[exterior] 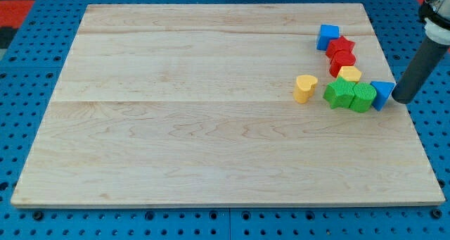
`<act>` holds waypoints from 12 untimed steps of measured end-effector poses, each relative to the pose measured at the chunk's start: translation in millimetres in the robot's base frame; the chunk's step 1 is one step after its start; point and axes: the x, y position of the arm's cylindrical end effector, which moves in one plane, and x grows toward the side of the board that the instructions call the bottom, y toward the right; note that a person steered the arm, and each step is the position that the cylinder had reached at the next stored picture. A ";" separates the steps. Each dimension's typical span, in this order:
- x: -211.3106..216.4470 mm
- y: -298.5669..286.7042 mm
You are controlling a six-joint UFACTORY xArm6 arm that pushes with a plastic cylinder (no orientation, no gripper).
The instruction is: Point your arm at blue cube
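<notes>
The wooden desk is seen lying on a blue pegboard, with all the blocks gathered near its right edge. The blue cube is taken as the landmark; it sits near the desk's upper right part. Just below and to the right of it, two red blocks are stacked closely in a column, a star above a cylinder. Below those, a yellow block is found, and further down two green blocks are placed side by side. A second blue block, seemingly triangular, is set touching the green pair on their right. A yellow heart-shaped block is seen well below and to the left of the cube, standing apart.

No gripper is fitted; the arm ends in a dark rod. My tip is placed just right of the triangular blue block, well below and right of the cube.
</notes>
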 end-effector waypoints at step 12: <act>-218.7 -55.2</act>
